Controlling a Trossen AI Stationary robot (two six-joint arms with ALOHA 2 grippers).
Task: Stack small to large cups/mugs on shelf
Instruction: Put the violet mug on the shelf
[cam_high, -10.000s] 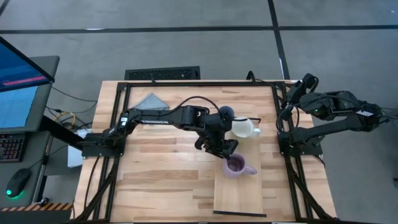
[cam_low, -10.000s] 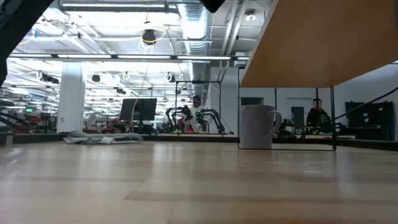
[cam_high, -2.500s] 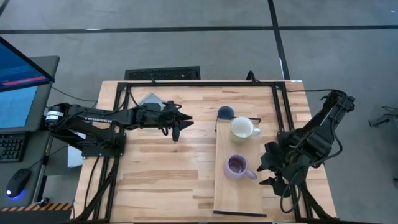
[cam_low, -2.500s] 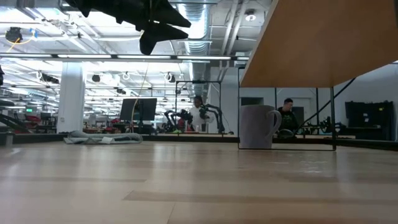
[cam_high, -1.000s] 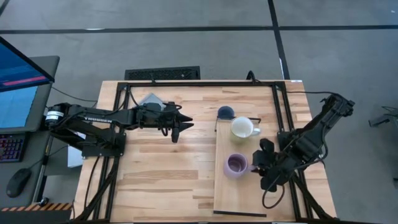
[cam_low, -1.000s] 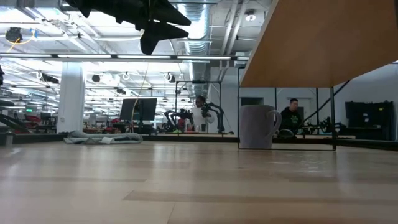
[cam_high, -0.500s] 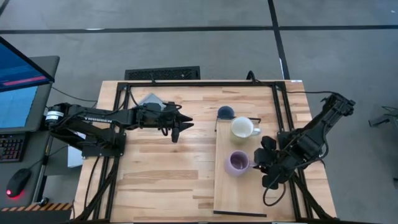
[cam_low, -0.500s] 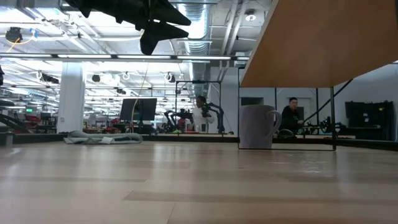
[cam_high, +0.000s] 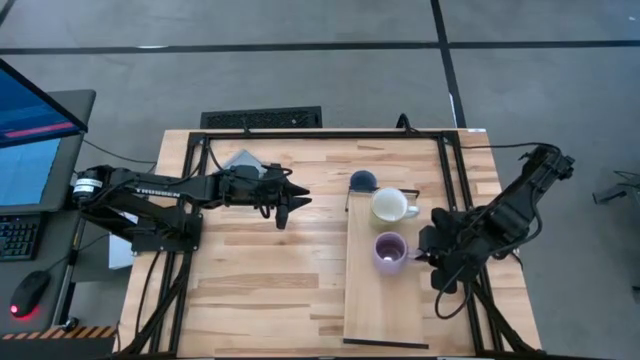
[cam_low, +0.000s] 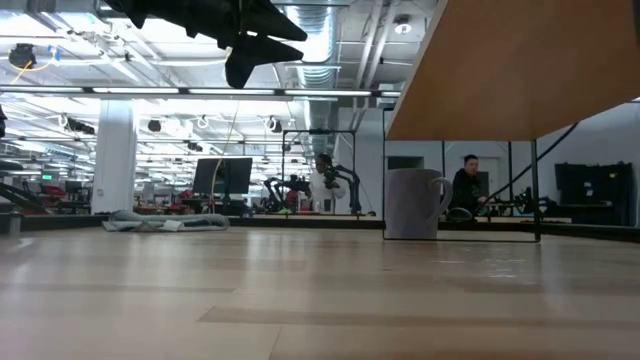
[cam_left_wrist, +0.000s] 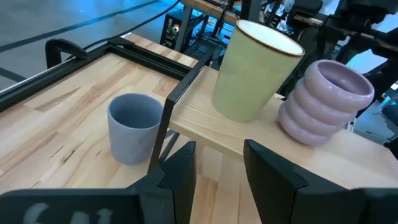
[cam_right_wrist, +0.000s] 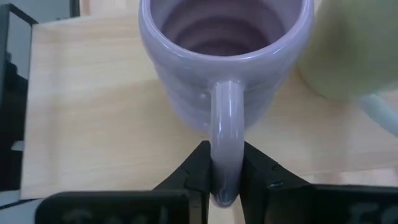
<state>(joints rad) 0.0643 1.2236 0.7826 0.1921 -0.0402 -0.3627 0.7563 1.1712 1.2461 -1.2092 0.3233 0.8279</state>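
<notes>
Right pincer (cam_right_wrist: 222, 180): closed on the handle of the purple mug (cam_right_wrist: 225, 59), one finger on either side of it; seen from above, it reached in from the shelf's right edge.
Purple mug: stood upright on the shelf (cam_high: 383, 305), about midway along the plank, just beside the cream mug (cam_high: 389, 205).
Cream mug: upright on the shelf, between the purple mug and the blue mug (cam_high: 362, 181), its handle pointing right in the high view.
Blue mug: on the bench (cam_high: 260, 270) at the shelf's far end, by the dark frame; in the left wrist view it stood lower than the plank.
Left pincer (cam_high: 287, 205): fingers apart and empty, held above the bench well left of the shelf, pointing toward the mugs.
Cloth (cam_high: 245, 162): lay at the bench's far left corner.
</notes>
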